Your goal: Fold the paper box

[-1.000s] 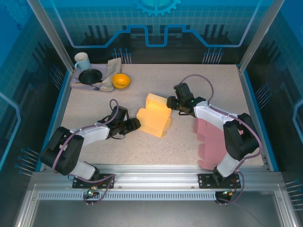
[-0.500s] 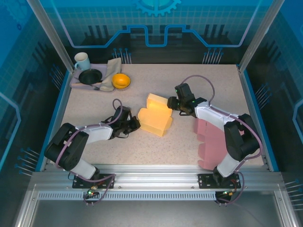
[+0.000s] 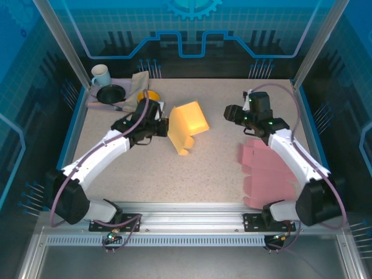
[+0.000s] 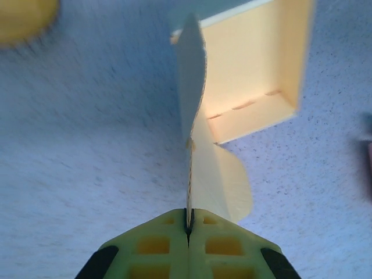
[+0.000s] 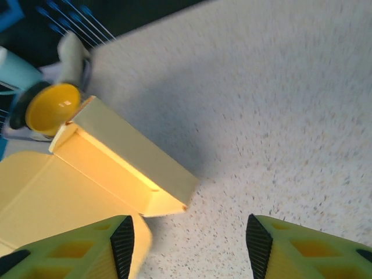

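Note:
The yellow paper box point(image 3: 189, 121) is half formed and hangs tilted above the middle of the table. My left gripper point(image 3: 164, 129) is at its left edge. In the left wrist view that gripper point(image 4: 188, 224) is shut on a thin side flap point(image 4: 216, 174) of the box, and the box's open tray point(image 4: 256, 87) lies beyond it. My right gripper point(image 3: 230, 114) stands open to the right of the box, apart from it. In the right wrist view its jaws point(image 5: 189, 244) are wide, with bare table between them and the box's corner point(image 5: 131, 160) just ahead on the left.
A flat pink paper cut-out point(image 3: 267, 171) lies under the right arm. At the back left a tray point(image 3: 93, 102) holds a mug point(image 3: 100, 74), a black bowl point(image 3: 110, 93) and a cloth point(image 3: 135, 86). A yellow bowl point(image 5: 49, 107) sits beside the tray.
My left gripper closed on the box's flap and carried the box up and toward the back. My right gripper let go, widened and drew back to the right.

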